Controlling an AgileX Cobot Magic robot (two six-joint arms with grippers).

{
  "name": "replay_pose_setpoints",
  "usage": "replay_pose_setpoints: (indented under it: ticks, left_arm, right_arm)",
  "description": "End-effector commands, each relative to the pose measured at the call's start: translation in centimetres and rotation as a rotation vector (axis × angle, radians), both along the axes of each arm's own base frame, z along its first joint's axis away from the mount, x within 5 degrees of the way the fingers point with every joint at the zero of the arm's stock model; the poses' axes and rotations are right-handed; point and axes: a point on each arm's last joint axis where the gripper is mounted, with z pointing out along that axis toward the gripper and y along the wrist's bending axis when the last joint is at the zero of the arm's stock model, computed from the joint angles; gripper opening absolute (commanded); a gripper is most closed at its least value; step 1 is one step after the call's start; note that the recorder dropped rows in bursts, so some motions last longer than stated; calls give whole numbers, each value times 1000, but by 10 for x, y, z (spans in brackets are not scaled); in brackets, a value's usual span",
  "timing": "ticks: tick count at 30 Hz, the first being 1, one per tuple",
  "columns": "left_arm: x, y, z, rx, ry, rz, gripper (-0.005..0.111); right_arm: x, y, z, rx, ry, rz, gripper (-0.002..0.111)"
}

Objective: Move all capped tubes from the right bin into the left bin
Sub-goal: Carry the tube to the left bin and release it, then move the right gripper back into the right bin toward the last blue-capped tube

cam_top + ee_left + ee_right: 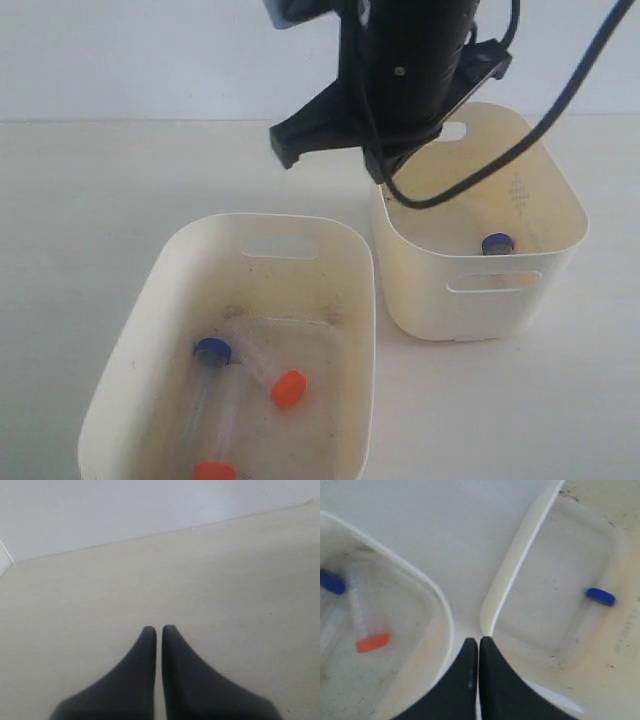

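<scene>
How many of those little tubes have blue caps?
2. One blue-capped tube lies in the left bin, the other in the right bin. The arm covers part of that bin, so more may be hidden.

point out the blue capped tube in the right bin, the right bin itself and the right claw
blue-capped tube (497, 243): exterior view, on its blue cap.
right bin (430, 300): exterior view, on its front outer wall.
right claw (478, 641): right wrist view, between its closed fingertips.

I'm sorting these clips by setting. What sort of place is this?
Likely a robot test bench or lab: a pale tabletop, a plain white wall, and capped tubes lying in the left bin and right bin.
</scene>
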Motion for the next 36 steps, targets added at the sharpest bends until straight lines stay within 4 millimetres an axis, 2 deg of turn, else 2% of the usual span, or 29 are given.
replay_pose_setpoints:
  ticks: [1, 4, 7, 10, 13, 17, 25, 29, 36]
  left_arm:
    - [0, 0, 1, -13, -6, 0, 4]
    - [0, 0, 1, -13, -6, 0, 4]
    - [0, 0, 1, -13, -6, 0, 4]
    - [0, 0, 1, -13, -6, 0, 4]
    - [0, 0, 1, -13, -6, 0, 4]
    - [0, 0, 1, -13, -6, 0, 4]
    - [0, 0, 1, -13, -6, 0, 4]
    - [0, 0, 1, -13, -6, 0, 4]
    - [0, 0, 1, -13, -6, 0, 4]
  right_arm:
    - [30, -46, 4, 33, -32, -167, 0]
    - [53, -88, 6, 100, -60, -303, 0]
    - [65, -109, 2, 117, -43, -341, 0]
    - [83, -113, -20, 90, 78, -358, 0]
    - [115, -111, -38, 121, 117, -364, 0]
    - [134, -105, -40, 143, 97, -338, 0]
    - [139, -103, -56, 142, 139, -341, 0]
    - [133, -103, -68, 134, 183, -346, 0]
    - [120, -106, -99, 86, 292, -356, 0]
